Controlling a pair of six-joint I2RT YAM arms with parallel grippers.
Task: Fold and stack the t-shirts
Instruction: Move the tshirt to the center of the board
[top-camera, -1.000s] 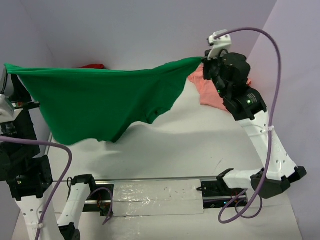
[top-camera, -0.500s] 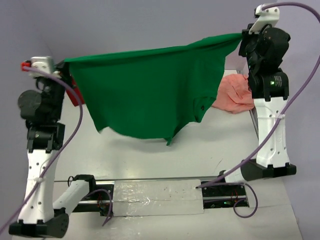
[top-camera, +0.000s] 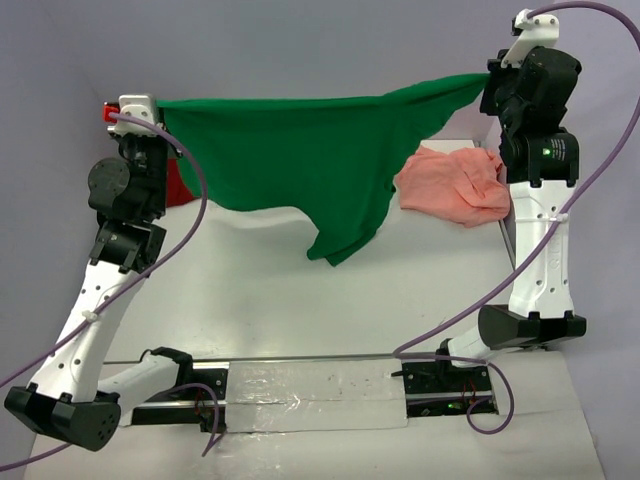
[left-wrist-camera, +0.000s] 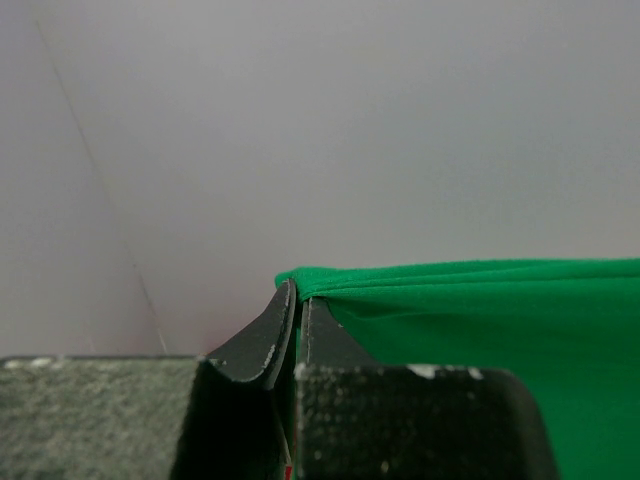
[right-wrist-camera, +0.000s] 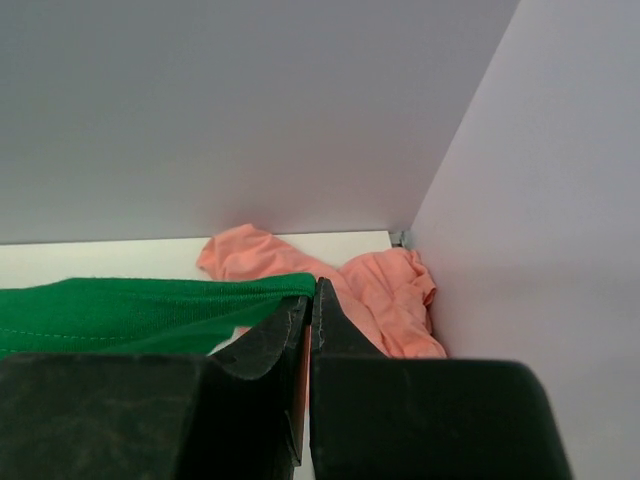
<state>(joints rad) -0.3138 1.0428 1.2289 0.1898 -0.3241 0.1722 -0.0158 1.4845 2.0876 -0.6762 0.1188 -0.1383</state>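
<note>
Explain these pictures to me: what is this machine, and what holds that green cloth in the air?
Two robot arms stand on a white table. The wide picture looks down from above and behind; the other two come from cameras on each wrist, looking along its jaws. The left arm and right arm each pinch an edge of a green t-shirt in shut jaws, stretched above the table. A pink t-shirt lies crumpled far right; a dark red t-shirt shows beside the left arm.
</note>
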